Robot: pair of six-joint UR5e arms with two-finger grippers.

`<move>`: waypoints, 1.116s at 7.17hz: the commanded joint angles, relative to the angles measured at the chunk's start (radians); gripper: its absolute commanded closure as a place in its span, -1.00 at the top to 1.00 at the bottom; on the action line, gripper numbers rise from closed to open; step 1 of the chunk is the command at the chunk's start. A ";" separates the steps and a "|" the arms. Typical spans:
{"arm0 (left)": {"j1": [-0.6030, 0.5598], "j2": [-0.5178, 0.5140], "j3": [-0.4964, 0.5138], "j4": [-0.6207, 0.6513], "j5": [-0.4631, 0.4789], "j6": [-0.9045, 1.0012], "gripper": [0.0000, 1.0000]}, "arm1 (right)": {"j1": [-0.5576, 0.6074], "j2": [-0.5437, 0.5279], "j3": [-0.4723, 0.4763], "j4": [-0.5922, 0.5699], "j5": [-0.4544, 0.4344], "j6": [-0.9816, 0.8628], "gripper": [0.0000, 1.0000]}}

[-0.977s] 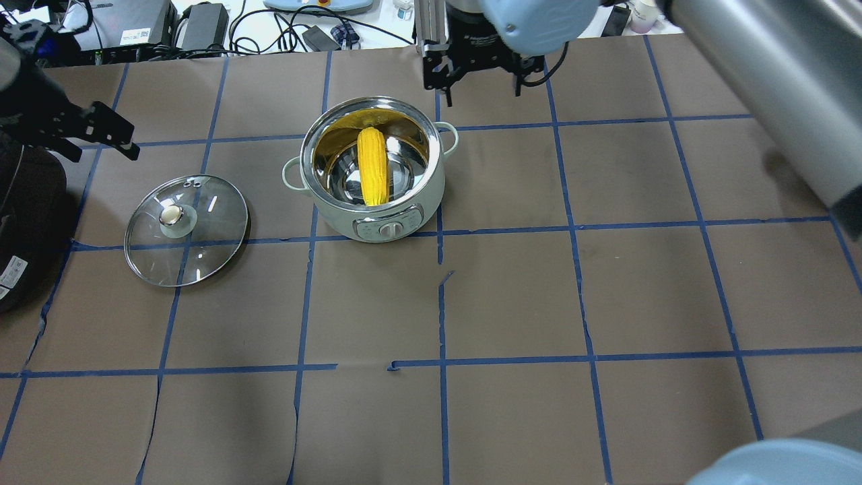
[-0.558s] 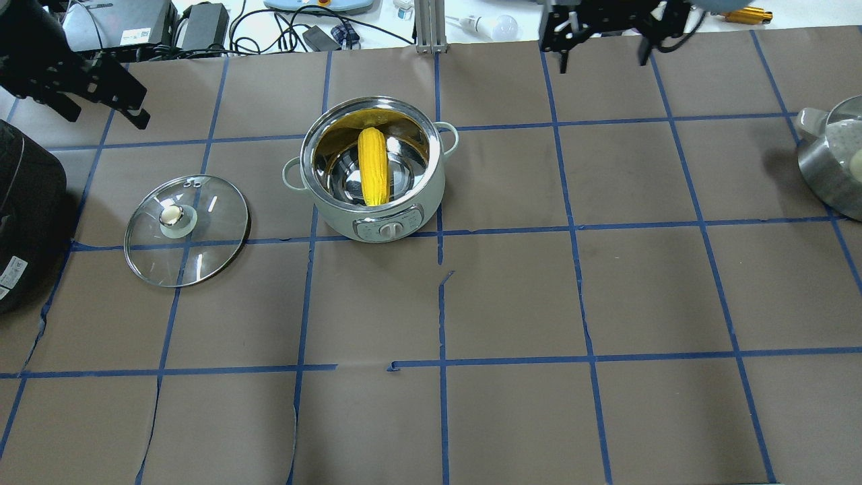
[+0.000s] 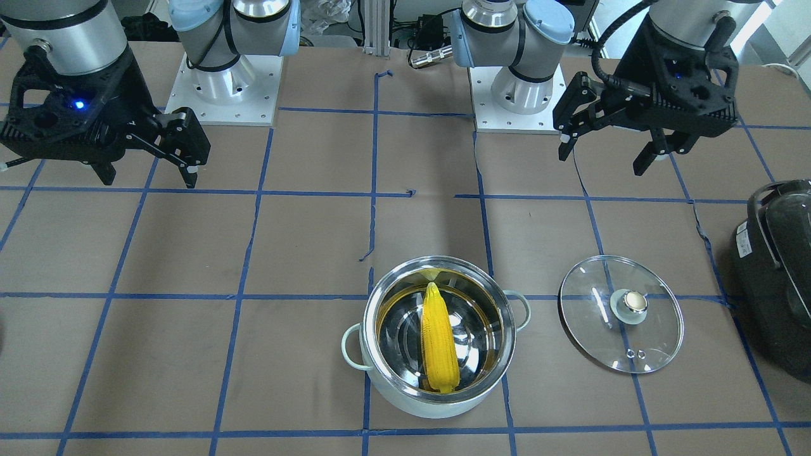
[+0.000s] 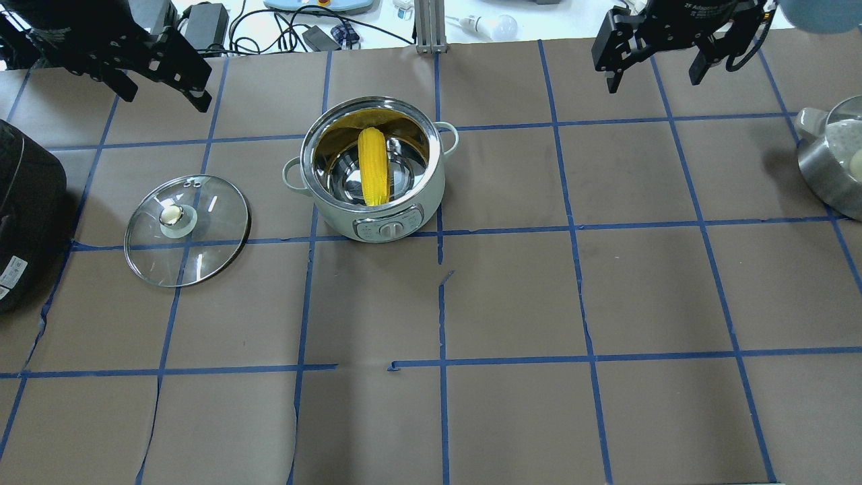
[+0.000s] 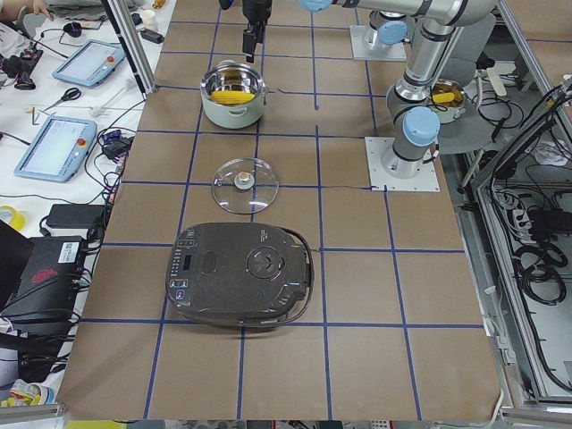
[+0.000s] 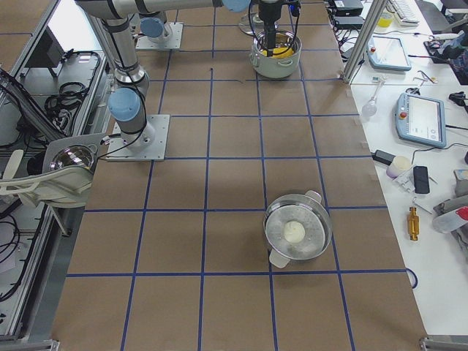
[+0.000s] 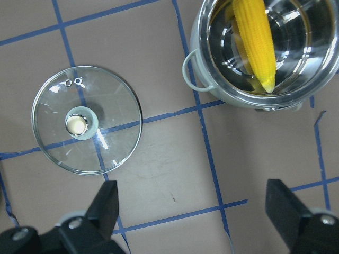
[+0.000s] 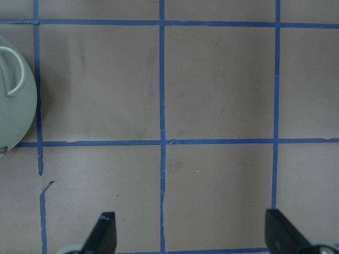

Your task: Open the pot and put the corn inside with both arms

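The corn (image 4: 372,167) lies inside the open pot (image 4: 333,219), stretched across the shiny steel bowl, with its pointed end toward the robot's side. Neither claw touches it.

The left claw (image 3: 600,158) hangs above the surface (image 4: 640,289) with its fingers spread wide apart and nothing between them. Its wrist view looks down on the corn and on the glass lid (image 7: 86,125). The right claw (image 3: 149,177) is also spread wide and holds nothing. It is raised over bare brown paper, well away from the pot on the robot's right. Its wrist view catches only one edge and a loop handle of the pot.

The pot stands upright near the middle of the surface, which is brown paper crossed by a grid of blue tape. The pot's control panel faces the robot.

The lid lies flat on the surface, gold knob up, beside the pot on the robot's left but not touching it. Farther left, well in from the surface's edge, sits a glossy black appliance (image 4: 27,202). On the robot's right stands a steel pot (image 4: 832,168) with something pale and round inside.
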State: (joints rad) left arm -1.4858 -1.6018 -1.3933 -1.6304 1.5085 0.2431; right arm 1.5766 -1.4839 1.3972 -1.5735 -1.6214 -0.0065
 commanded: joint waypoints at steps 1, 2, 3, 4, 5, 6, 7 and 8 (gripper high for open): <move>-0.007 0.002 -0.012 -0.003 -0.010 -0.037 1.00 | 0.002 -0.007 0.006 -0.003 0.009 -0.001 1.00; -0.007 -0.001 -0.013 0.000 -0.064 -0.044 1.00 | 0.002 -0.007 0.008 -0.002 0.008 -0.001 1.00; -0.007 -0.004 -0.012 0.003 -0.068 -0.041 1.00 | 0.002 -0.009 0.008 -0.002 0.006 -0.001 1.00; -0.007 0.011 -0.015 0.000 -0.064 -0.041 1.00 | 0.003 -0.009 0.009 -0.002 0.008 -0.001 1.00; -0.007 0.000 -0.015 0.000 -0.062 -0.041 1.00 | 0.002 -0.007 0.009 -0.002 0.008 -0.001 1.00; -0.007 0.002 -0.015 0.001 -0.051 -0.039 1.00 | 0.003 -0.009 0.009 -0.002 0.008 -0.001 1.00; -0.007 0.008 -0.015 0.003 -0.018 -0.071 1.00 | 0.003 -0.009 0.009 -0.002 0.008 -0.001 1.00; -0.025 0.000 -0.007 0.003 -0.016 -0.167 1.00 | 0.003 -0.009 0.009 -0.002 0.008 -0.001 1.00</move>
State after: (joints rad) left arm -1.4976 -1.5978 -1.4063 -1.6282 1.4795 0.1568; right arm 1.5798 -1.4924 1.4066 -1.5754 -1.6138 -0.0077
